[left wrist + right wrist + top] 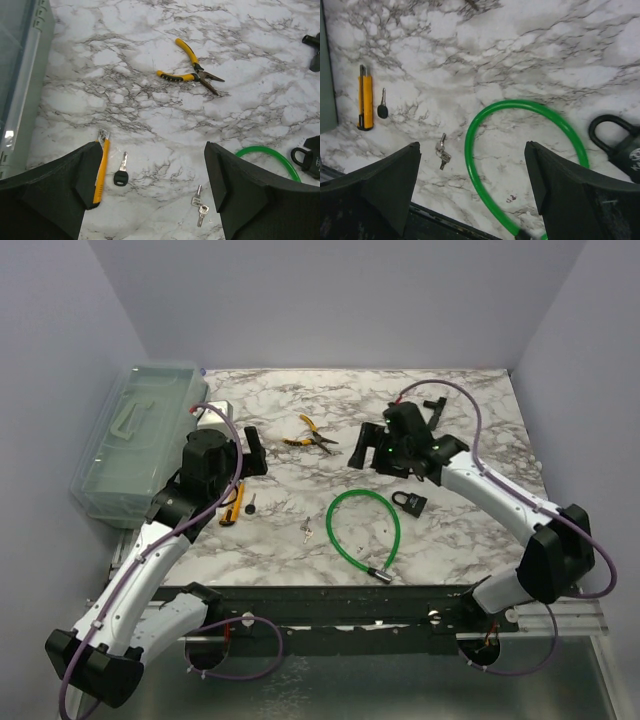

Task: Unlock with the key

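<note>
From above and behind the arm bases, the top camera looks down over the whole marble table [470,540]. Both wrist cameras hang far nearer, looking steeply down at the marble, and share the key [199,204] [441,150] and the green cable loop [267,151] [520,104].

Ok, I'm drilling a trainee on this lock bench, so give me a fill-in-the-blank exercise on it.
1. The key lies just outside the ____ cable loop.
2. The black padlock sits nearer the ____ arm.
3. The left claw and right claw are both ____, holding nothing.
Missing words: green; right; open.
</note>
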